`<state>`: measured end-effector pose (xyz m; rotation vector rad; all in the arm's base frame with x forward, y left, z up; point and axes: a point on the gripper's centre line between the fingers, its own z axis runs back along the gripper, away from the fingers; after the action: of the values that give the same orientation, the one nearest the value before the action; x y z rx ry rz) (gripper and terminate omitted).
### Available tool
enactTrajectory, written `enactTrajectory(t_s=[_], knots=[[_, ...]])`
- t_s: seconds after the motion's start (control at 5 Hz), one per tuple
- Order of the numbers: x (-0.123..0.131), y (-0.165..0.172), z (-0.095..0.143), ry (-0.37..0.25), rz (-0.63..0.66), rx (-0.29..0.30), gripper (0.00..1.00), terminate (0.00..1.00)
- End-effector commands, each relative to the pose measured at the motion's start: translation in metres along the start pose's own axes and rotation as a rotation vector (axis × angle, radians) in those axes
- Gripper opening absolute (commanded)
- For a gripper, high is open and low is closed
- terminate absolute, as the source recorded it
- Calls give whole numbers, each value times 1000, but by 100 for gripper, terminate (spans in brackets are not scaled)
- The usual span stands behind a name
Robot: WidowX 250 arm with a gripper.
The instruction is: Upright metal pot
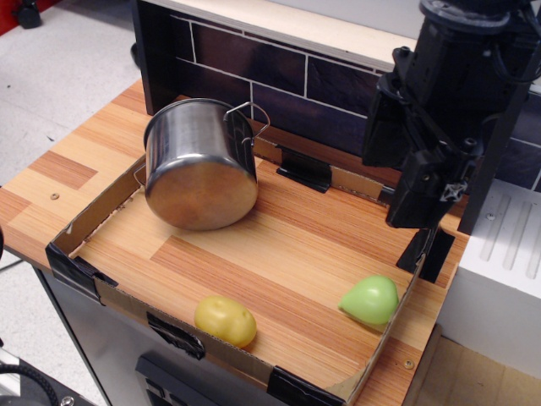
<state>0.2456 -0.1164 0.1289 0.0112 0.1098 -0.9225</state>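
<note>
Metal pot [201, 165] lies tipped on its side at the table's [287, 254] rear-left, flat bottom facing the camera. Yellow potato [225, 320] in front of it, green pear [370, 299] front-right. Gripper [425, 203] hangs well right of pot; can't tell if open or closed.

The scene is evenly and fairly brightly lit, with soft light from above; shadows are faint and short, the clearest a dim one under the metal pot [201, 165] on the wooden table [287, 254]; the pot's steel shows broad, dull reflections and a pale streak of glare along its side; the black robot arm [444, 110] is so dark that its detail is lost; the picture is slightly soft and grainy; the white block [507, 254] looks nearly washed out.
</note>
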Motion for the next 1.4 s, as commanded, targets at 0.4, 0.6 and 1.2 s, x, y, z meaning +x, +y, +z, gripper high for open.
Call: enactTrajectory(t_s=[0.4, 0.6, 1.2], knots=[[-26, 43, 22, -69, -369, 113, 100, 0], [-45, 70, 29, -127, -408, 210, 100, 0], [-82, 125, -12, -251, -52, 213, 100, 0]])
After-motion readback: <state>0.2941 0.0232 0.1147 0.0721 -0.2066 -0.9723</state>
